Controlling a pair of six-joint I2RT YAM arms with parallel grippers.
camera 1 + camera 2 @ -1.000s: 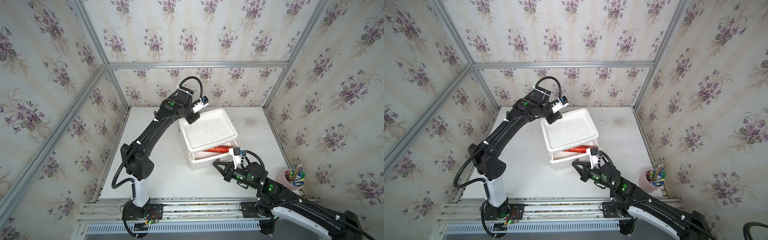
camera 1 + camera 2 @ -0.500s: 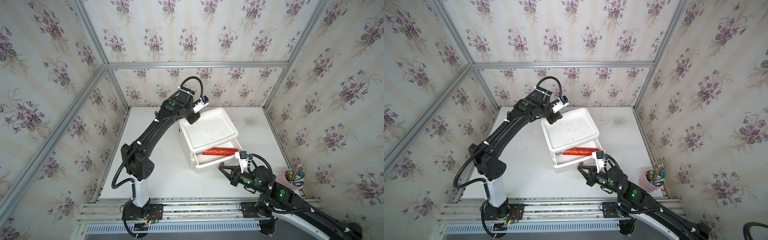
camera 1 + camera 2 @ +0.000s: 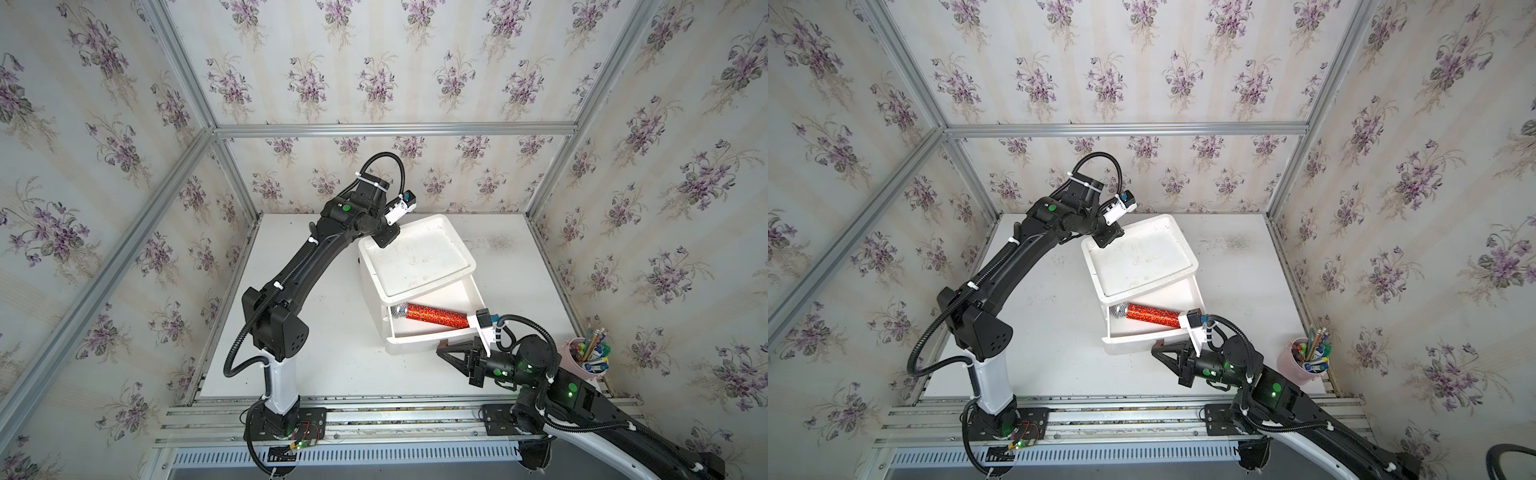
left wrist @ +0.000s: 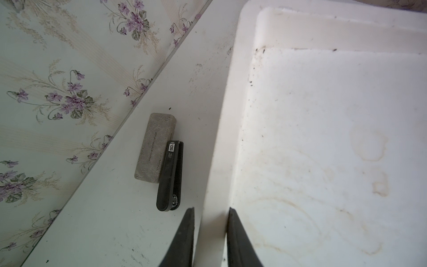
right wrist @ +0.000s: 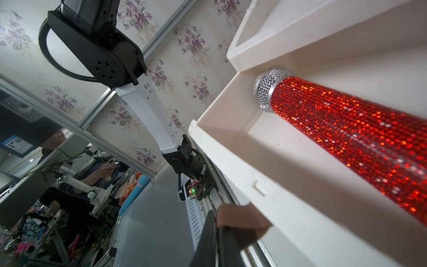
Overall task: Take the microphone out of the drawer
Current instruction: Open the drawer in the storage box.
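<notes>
R gripper [image 3: 444, 345] [image 3: 1158, 345] [image 5: 218, 228]: jaws closed on the drawer's brown pull tab. The brown piece at the tip is that tab. The tip is low on the table [image 3: 332, 353], just beside the outer face of the drawer [image 3: 415, 345] [image 3: 1133, 345] [image 5: 254, 161] near its middle.

L gripper [image 3: 384, 239] [image 3: 1104, 240] [image 4: 210, 231]: at the rear L corner of the white drawer unit [image 3: 415, 257] [image 3: 1138, 257] [image 4: 323, 138]. Jaws only a little apart, one finger outside the raised rim and one inside, pinching the rim wall.

Around: wrist view shows a grey rectangular block [image 4: 154, 145] and a black stapler [image 4: 169, 175] flat on the table, touching side by side, betw the wallpapered wall and the unit. Both are clear of the L fingers. A pink pen cup [image 3: 575, 370] [image 3: 1298, 365] stands at the front R corner of the table, well apart from the drawer.

In the way: the unit's top overhangs the back of the drawer. In both top views the R wrist cam mount covers the drawer's R front corner and the mic's tail end.

Microphone [image 3: 432, 316] [image 3: 1152, 313] [image 5: 346, 129]: inside the pulled-out drawer, lying flat along its length w/ a slight slant. Red sequin/glitter body, silver mesh head. The head points to the robot's L, close to the drawer's L wall at the unit's face. No gripper on it.
</notes>
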